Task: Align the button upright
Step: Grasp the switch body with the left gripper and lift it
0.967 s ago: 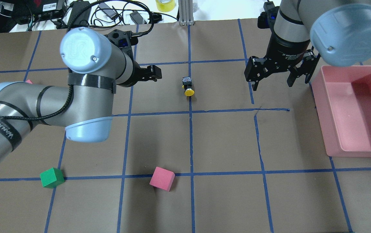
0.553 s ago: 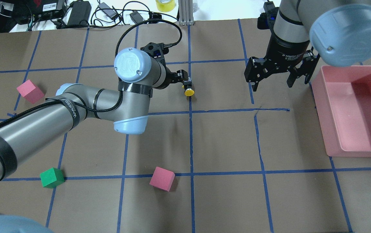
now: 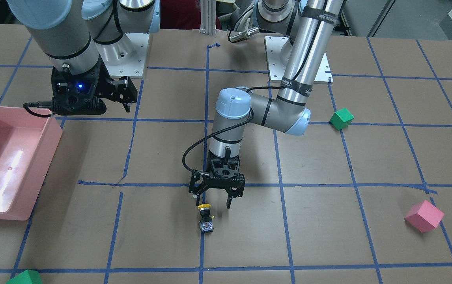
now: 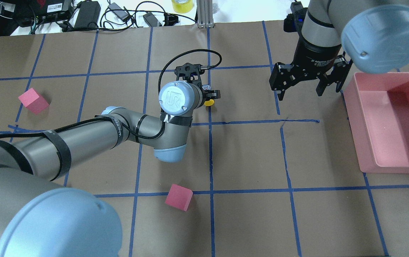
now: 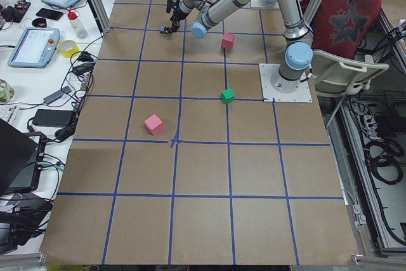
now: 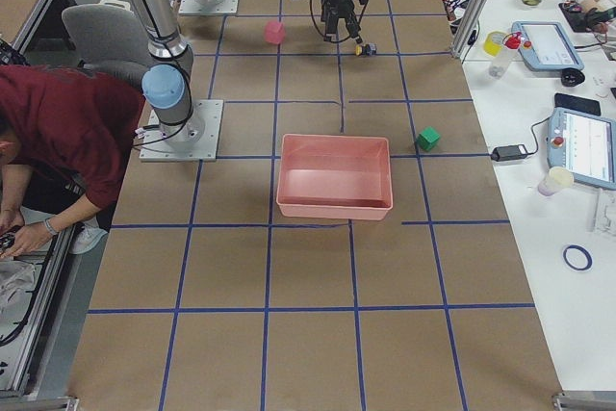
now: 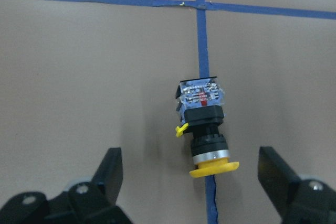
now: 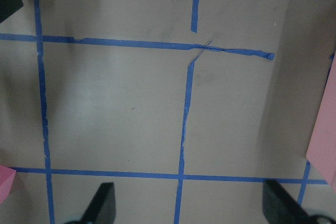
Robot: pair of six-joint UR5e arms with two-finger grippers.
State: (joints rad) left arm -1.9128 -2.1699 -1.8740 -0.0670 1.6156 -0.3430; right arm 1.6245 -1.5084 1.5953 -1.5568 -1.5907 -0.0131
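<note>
The button (image 7: 205,129) lies on its side on a blue tape line, yellow cap (image 3: 204,206) toward the robot and grey square base (image 3: 206,227) away from it. My left gripper (image 3: 215,203) points down over it and is open. In the left wrist view (image 7: 189,156) its fingers stand on either side of the cap end without touching it. In the overhead view the left wrist hides most of the button (image 4: 209,102). My right gripper (image 4: 301,94) is open and empty, hanging above the table beside the pink bin.
A pink bin (image 4: 354,107) stands at the table's right side. Pink cubes (image 4: 178,197) (image 4: 33,101) lie on the front and left of the table. Green cubes (image 3: 341,118) (image 3: 25,278) lie apart from the button. Cables and gear line the far edge.
My left arm has swung right and turned its wrist down, bringing the open gripper from the button's left to over its cap end. The button and right arm have not moved.
</note>
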